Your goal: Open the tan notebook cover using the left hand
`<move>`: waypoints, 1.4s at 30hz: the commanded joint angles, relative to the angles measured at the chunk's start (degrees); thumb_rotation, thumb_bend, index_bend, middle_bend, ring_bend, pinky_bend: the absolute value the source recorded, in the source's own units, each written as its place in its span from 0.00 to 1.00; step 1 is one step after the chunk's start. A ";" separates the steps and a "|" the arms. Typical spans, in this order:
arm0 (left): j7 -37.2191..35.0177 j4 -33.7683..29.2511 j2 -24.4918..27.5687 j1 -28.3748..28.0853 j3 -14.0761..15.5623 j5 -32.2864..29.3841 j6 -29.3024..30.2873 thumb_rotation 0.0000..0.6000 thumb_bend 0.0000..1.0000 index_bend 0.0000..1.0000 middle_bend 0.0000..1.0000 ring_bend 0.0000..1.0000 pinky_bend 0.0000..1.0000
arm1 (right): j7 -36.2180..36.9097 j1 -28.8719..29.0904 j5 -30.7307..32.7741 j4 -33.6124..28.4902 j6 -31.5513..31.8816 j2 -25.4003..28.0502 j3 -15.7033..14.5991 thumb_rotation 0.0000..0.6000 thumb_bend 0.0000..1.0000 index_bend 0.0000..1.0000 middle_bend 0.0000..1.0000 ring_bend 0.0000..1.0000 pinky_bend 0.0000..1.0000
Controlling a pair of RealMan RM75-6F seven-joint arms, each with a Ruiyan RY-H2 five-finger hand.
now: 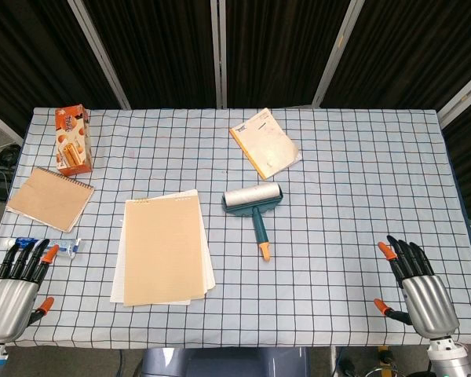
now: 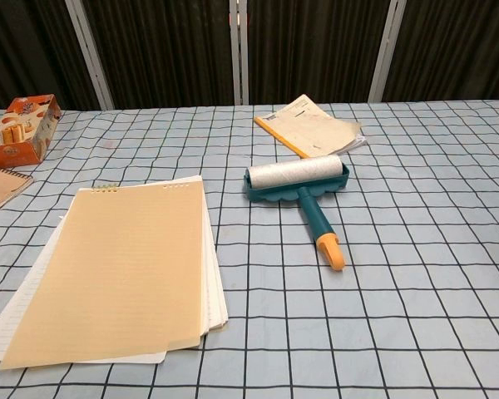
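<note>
We see notebook (image 1: 162,249) flat on checked cloth (image 1: 337,236), centre-left, tan cover closed, white sheets showing beneath edges. Left hand (image 1: 20,276) at near-left table corner, fingers spread, grasping nothing, well apart from notebook. Right hand (image 1: 414,281) at near-right corner, likewise released. Lint roller (image 1: 254,206) just right of notebook. Spiral pad (image 1: 49,198) and orange box (image 1: 73,140) far left; pamphlet (image 1: 264,142) behind roller.

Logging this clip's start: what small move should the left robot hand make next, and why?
Probably move the left robot hand right toward the flat tan notebook cover. The hand rests open at the table's near-left corner, holding nothing, and the cover still lies closed.
</note>
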 commanded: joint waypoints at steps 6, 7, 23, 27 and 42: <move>0.80 -0.16 -0.03 0.25 -0.17 0.53 -1.15 1.00 0.23 0.00 0.00 0.00 0.00 | 0.56 -0.10 0.13 -0.02 0.17 0.28 -0.04 1.00 0.06 0.05 0.00 0.00 0.00; 0.76 -0.19 -0.07 0.28 -0.20 0.64 -1.34 1.00 0.23 0.00 0.00 0.00 0.00 | 0.60 -0.12 0.20 -0.03 0.14 0.31 -0.07 1.00 0.06 0.05 0.00 0.00 0.00; 6.75 3.22 -6.34 -2.01 0.26 -2.86 -13.95 1.00 0.23 0.00 0.00 0.00 0.00 | 1.63 -0.16 0.80 -0.46 -0.08 0.76 -0.15 1.00 0.06 0.05 0.00 0.00 0.00; 9.78 5.41 -10.42 -2.93 -0.81 -3.84 -16.26 1.00 0.25 0.00 0.00 0.00 0.00 | 2.08 -0.14 0.65 -0.63 0.09 0.90 -0.10 1.00 0.06 0.05 0.00 0.00 0.00; 19.95 4.86 -19.04 -6.18 -4.19 -11.80 -22.43 1.00 0.26 0.00 0.00 0.00 0.00 | 2.52 -0.03 0.62 -0.50 -0.09 0.94 -0.16 1.00 0.06 0.05 0.00 0.00 0.00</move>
